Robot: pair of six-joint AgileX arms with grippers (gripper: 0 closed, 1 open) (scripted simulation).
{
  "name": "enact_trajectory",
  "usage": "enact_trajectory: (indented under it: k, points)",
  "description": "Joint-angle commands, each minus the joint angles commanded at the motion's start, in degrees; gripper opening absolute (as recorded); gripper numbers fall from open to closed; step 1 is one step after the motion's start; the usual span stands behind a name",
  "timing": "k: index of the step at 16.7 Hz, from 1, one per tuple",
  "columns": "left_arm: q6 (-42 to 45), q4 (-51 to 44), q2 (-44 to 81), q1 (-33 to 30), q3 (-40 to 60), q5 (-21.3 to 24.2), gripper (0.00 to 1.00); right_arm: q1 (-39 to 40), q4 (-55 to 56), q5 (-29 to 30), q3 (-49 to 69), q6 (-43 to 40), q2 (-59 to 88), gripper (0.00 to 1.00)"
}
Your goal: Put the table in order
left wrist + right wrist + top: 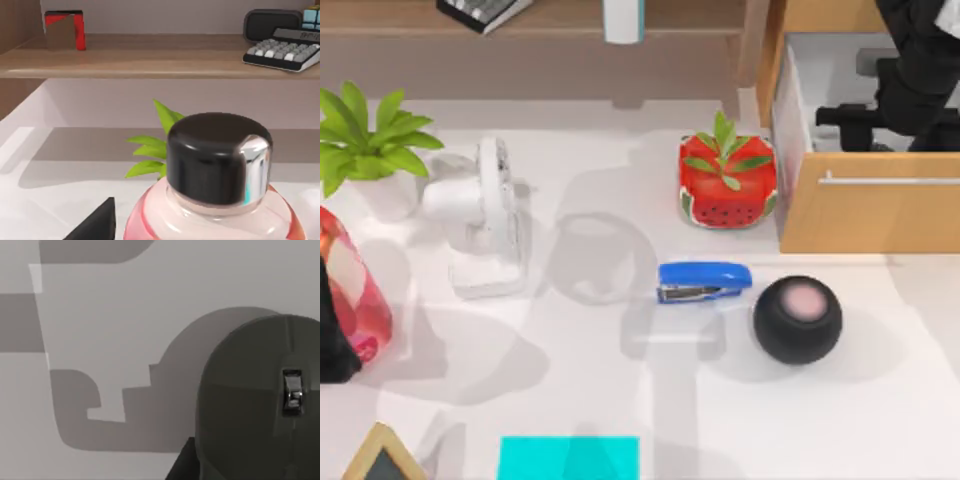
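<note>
The white table (pixel 620 400) carries a blue stapler (pixel 704 281), a black round speaker (pixel 797 319) and a watermelon-shaped pot (pixel 727 184) with a small plant. At the table's far left stands a red bottle (pixel 355 290) with a black cap (pixel 217 157). My left gripper (pixel 330 345) is right beside the bottle, on its near side. My right gripper (pixel 835 125) hangs inside the open light-wood drawer (pixel 865 210) at the back right. A grey mouse (pixel 260 400) lies close under it on the drawer's white floor.
A white desk fan (pixel 485 215) and a potted green plant (pixel 370 150) stand at the back left. A cyan pad (pixel 568 458) and a small framed board (pixel 382 455) sit at the front edge. The shelf (pixel 150 55) behind holds a calculator (pixel 282 50) and a red box (pixel 65 30).
</note>
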Motion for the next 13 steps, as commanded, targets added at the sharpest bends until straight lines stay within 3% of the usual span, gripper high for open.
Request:
enact_trajectory:
  k: [6, 13]
  points:
    - [0.0, 0.0, 0.0, 0.0, 0.0, 0.0, 1.00, 0.7, -2.9, 1.6, -0.8, 3.4, -4.9, 0.00]
    - [0.0, 0.0, 0.0, 0.0, 0.0, 0.0, 1.00, 5.7, -2.9, 5.3, -2.1, 16.1, -16.1, 0.00]
